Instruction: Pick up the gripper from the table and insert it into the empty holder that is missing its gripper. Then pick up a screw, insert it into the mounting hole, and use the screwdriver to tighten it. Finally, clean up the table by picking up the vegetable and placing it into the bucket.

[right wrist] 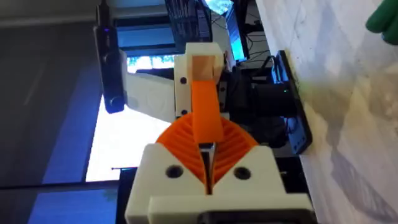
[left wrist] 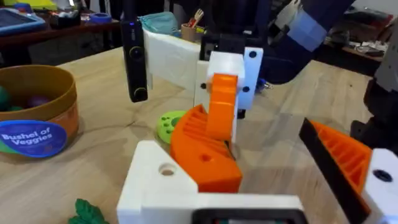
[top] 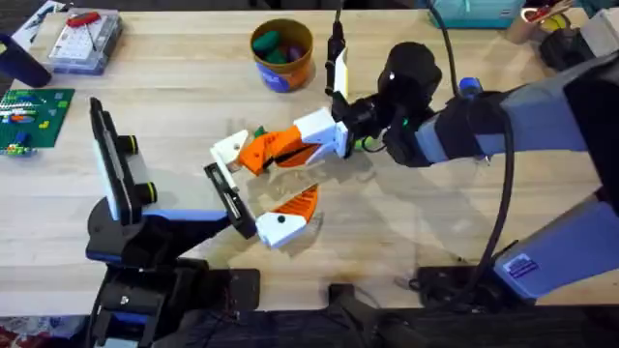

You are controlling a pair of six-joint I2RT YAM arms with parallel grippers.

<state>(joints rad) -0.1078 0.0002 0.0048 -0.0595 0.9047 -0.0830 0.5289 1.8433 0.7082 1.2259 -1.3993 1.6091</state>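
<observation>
Right tool [top: 290, 147], clamped on the gripper [top: 259, 151], holds that orange finger off the worktop [top: 406, 222] with its white base plate just beside the holder [top: 228, 198]. Left tool: empty. Risk, as judged: a tilted base plate could jam against the holder's slots or slip in the grasp. Beyond the holder stands the bucket [top: 281, 55], well apart, with vegetables inside.

Clear plastic parts box [top: 85, 41] is sitting well left of the right gripper [top: 253, 153], farther back on the table. Green board [top: 31, 116] is lying well left of it, nearer the edge.
</observation>
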